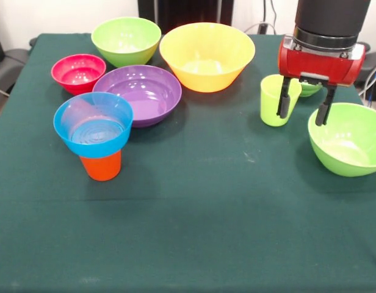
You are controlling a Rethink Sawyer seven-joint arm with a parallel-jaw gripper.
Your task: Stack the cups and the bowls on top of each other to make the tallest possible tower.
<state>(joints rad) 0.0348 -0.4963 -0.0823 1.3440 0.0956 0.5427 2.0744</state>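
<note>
The tower is a blue bowl point(93, 124) resting on an orange cup point(101, 165) at the left of the green cloth. A lime green cup point(270, 104) stands upright at the right. My gripper point(304, 110) hangs open just beside it, and one finger point(284, 104) shows in front of the cup's right side with nothing held. A large lime green bowl point(350, 139) sits by the right edge under the other finger. The yellow bowl point(206, 56), purple bowl point(140, 93), magenta bowl point(78, 72) and another lime green bowl point(126, 39) stand at the back left.
A small lime green bowl point(310, 90) peeks out behind the gripper. The table point(194, 232) is covered with dark green cloth. Cables and dark equipment lie beyond its far corners.
</note>
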